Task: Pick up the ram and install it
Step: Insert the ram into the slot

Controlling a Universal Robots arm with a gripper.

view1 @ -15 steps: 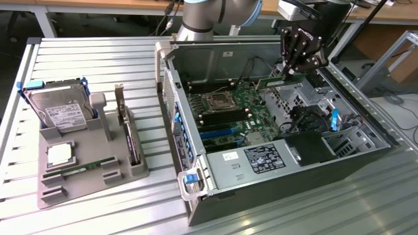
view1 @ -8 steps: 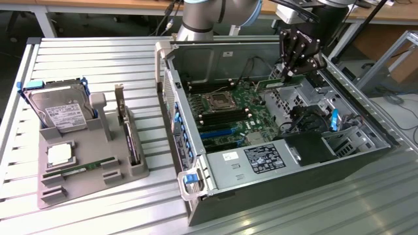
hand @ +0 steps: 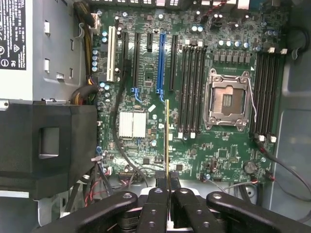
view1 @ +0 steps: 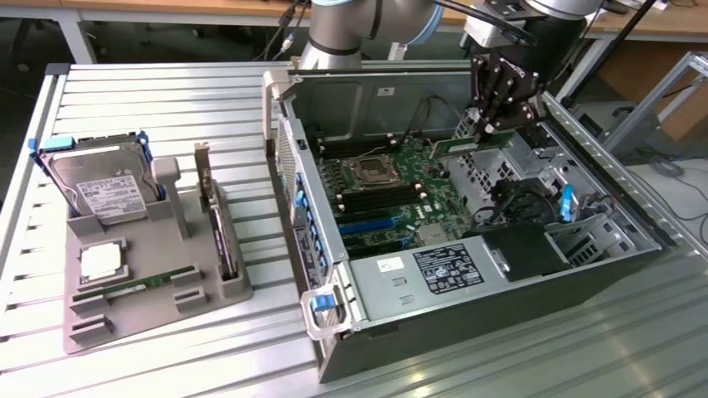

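Grasping the ram (hand: 167,141) edge-on between its two fingers, the end effector (hand: 168,194) hangs above the open computer case (view1: 598,269), over the motherboard (hand: 228,160). In the wrist view the ram shows as a thin yellow-green line running from the clenched fingers (hand: 156,196) out across the board, ending near the blue expansion slot (hand: 161,60) and just beside the bank of black memory slots (hand: 192,90). Beyond those slots sits the empty CPU socket (hand: 228,99) with its metal frame, and a second bank of memory slots (hand: 267,94) lies on the socket's far side. A ribbed silver heatsink (hand: 132,124) sits on the board beside the ram's line.

In the exterior view the black end effector (view1: 500,124) holds the green ram (view1: 470,148) above the case's upper interior, clear of the board, not seated in any slot. The power supply (view1: 448,269) with its label fills the near corner of the case.

On the slatted metal bench (view1: 144,365), toward the exterior view's left, a grey fixture tray (view1: 133,319) carries a hard drive (view1: 105,191) standing upright, a dark expansion card (view1: 215,228) on edge, a CPU (view1: 99,261) lying flat, and another green ram stick (view1: 133,290) lying in its groove.
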